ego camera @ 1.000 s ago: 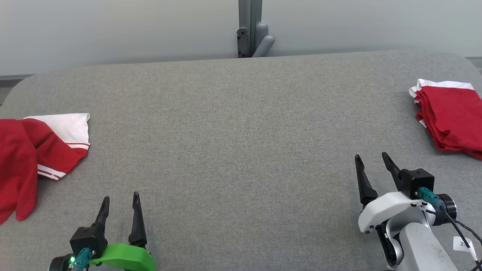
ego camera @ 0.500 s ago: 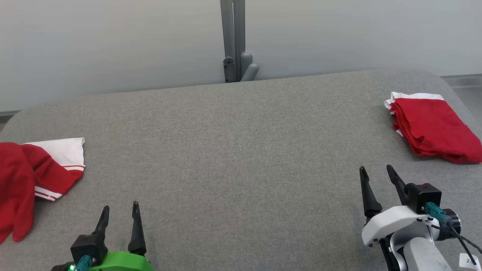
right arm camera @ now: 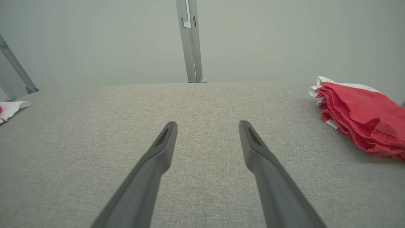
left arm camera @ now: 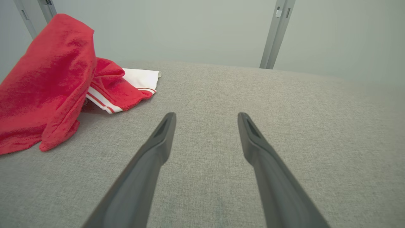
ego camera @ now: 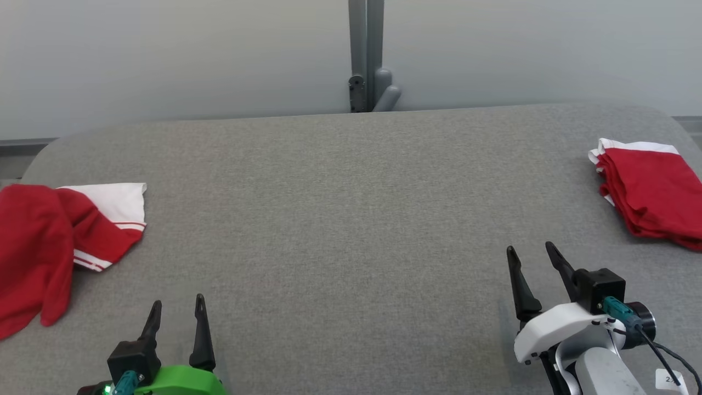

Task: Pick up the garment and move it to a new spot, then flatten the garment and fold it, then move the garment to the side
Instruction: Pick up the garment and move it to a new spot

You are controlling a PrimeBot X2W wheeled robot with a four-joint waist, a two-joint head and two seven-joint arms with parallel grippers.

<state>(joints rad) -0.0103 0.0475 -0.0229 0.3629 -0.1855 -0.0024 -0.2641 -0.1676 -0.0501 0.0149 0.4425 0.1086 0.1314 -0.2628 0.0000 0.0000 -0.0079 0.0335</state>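
The garment (ego camera: 38, 247) lies crumpled at the left edge of the grey padded table (ego camera: 351, 219), red with a white sleeve and striped trim spread toward the middle. In the left wrist view the garment (left arm camera: 47, 79) rises in a heap up and to the left of my fingers. My left gripper (ego camera: 178, 299) (left arm camera: 206, 115) is open and empty, apart from the cloth, near the front edge. At the front right, my right gripper (ego camera: 531, 248) (right arm camera: 208, 123) is open and empty too. A tip of the white sleeve (right arm camera: 9, 109) shows at the right wrist view's left edge.
A second red and white garment (ego camera: 652, 186) (right arm camera: 360, 117) lies folded in a neat stack at the table's right edge. A grey post (ego camera: 366, 55) stands behind the far edge, in front of a pale wall. Bare grey fabric stretches between the two garments.
The whole head picture has shifted, so the camera moved. Both grippers stay open and low at the front, and both garments lie as before.
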